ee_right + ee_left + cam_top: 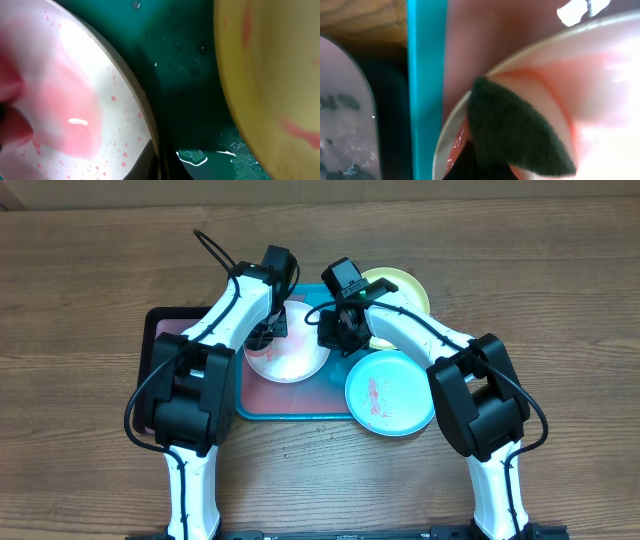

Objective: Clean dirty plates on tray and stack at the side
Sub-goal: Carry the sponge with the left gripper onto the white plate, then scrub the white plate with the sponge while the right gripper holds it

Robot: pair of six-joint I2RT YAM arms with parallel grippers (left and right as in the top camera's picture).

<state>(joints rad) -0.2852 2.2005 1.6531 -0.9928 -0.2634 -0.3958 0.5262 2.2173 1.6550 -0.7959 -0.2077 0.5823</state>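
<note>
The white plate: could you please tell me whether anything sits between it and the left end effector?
Only the dark green pad, which the left end effector appears to hold and press onto the red-smeared white plate. Nothing else visible lies between them.

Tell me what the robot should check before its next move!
1. Pad touching white plate: ok.
2. White plate clean: not ok, it has a pink smear.
3. Blue plate clean: not ok, red marks.
4. Yellow plate clean: not ok, orange streak.
5. Right gripper holding the white plate: cannot tell.
6. Plates stacked beside tray: not ok, none stacked.
</note>
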